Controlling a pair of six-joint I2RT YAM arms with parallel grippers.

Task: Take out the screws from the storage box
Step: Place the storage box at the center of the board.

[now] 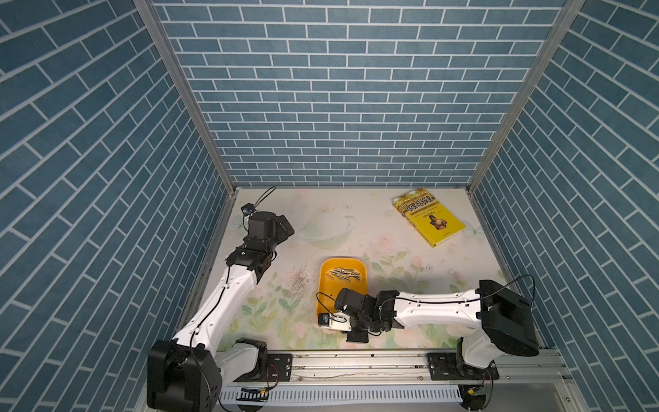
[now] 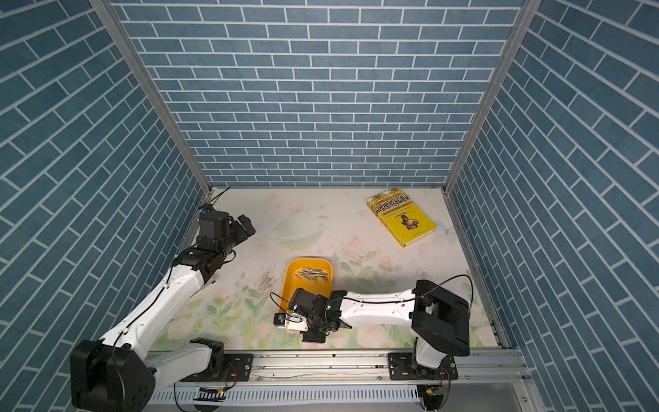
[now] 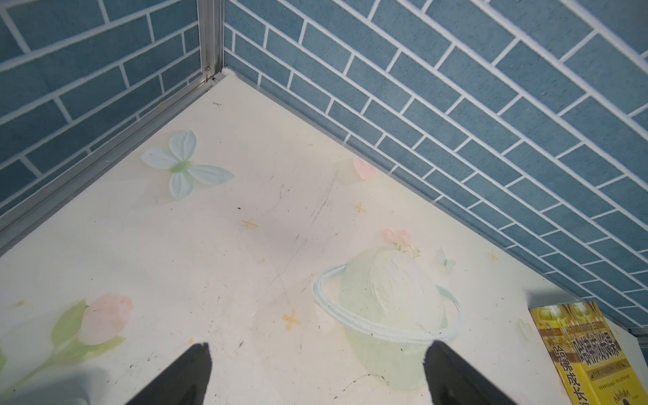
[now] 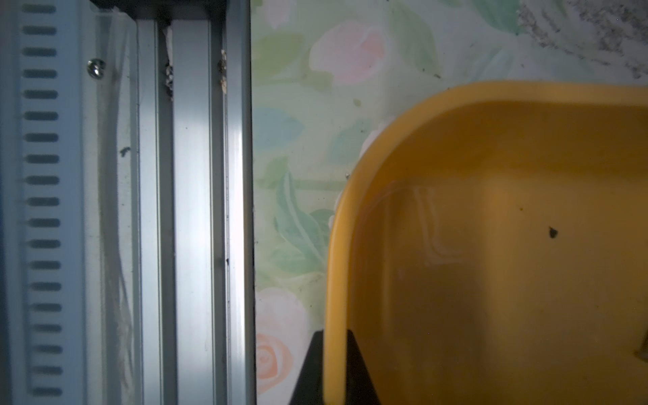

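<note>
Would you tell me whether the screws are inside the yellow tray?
Inside: the screws lie clustered in the tray, at its far end, in both top views.

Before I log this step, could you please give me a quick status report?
Left gripper open above table. Right gripper shut on storage box rim, fingers astride it. Screws inside, piled at far end. Book well clear.

Top views: high, down over the table (image 1: 356,221). Left wrist: low, toward far corner (image 3: 217,74), shares book (image 3: 589,357). Right wrist: close on storage box (image 4: 491,280)
</note>
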